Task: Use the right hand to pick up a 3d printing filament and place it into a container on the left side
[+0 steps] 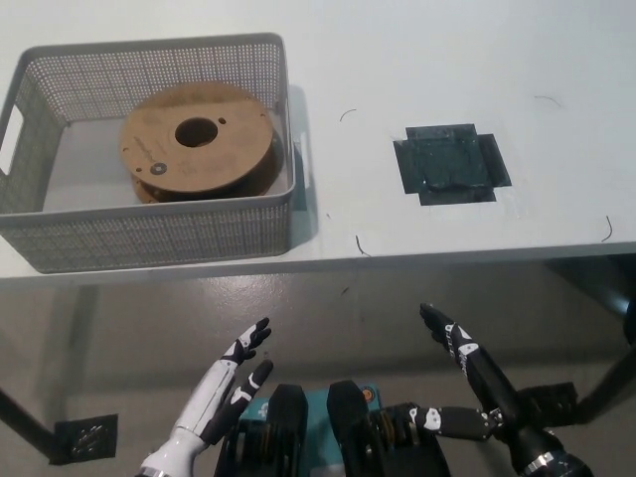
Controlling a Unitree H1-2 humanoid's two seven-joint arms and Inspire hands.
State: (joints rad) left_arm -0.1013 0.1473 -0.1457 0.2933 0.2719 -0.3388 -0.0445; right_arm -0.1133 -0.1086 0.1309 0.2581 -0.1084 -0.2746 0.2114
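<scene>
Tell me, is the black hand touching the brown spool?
Apart. The head view shows the right hand below the table edge, far from the spool lying inside the basket.

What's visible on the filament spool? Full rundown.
The filament spool lies flat inside the grey mesh basket, toward the basket's right half, one brown cardboard-looking flange facing up. That flange is round, with a central hub hole and a few small holes and marks around it. Below its rim a dark band shows along the side, probably wound filament, then the edge of a lower flange. It rests on the basket floor; contact with the walls can't be judged. Neither hand touches it.
</scene>
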